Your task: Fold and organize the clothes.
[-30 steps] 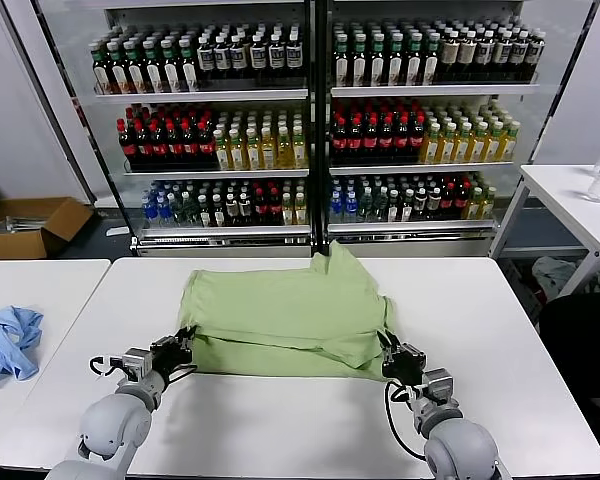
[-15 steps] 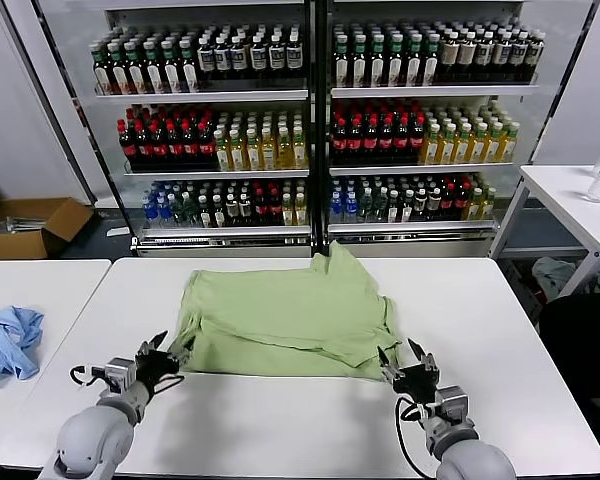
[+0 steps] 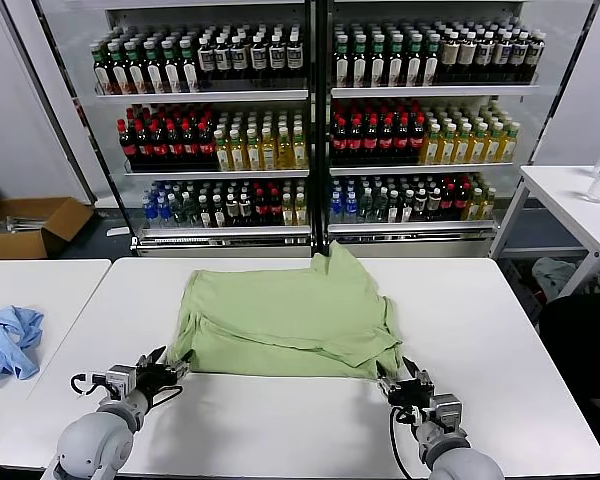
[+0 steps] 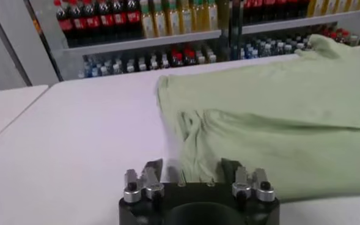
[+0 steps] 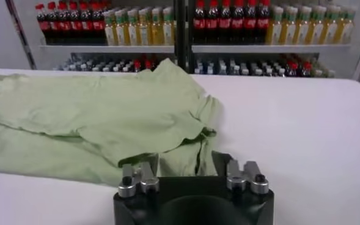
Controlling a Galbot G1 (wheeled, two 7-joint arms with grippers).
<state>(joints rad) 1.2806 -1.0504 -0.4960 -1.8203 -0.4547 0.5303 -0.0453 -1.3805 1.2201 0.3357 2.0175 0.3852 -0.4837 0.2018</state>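
While I watch the head view, both arms reach in low from the near edge of the counter.
Shirt: the light green polo shirt lies folded flat at the middle of the white counter, one piece peaking toward the far edge; I cannot see its collar or print.
Left arm: forearm low and angled inward, the left tool at the shirt's near-left corner, above the counter.
Left tool state: fingers apart, the shirt's near-left corner between them; in the left wrist view the shirt hem reaches in past the tips.
Right arm: mirrored pose, the right tool at the shirt's near-right corner.
Right tool state: fingers parted, gripping nothing that I can see; right wrist view shows cloth just ahead.
Side counter: a light blue garment lies bunched, well apart.
Background: shelves of bottles.
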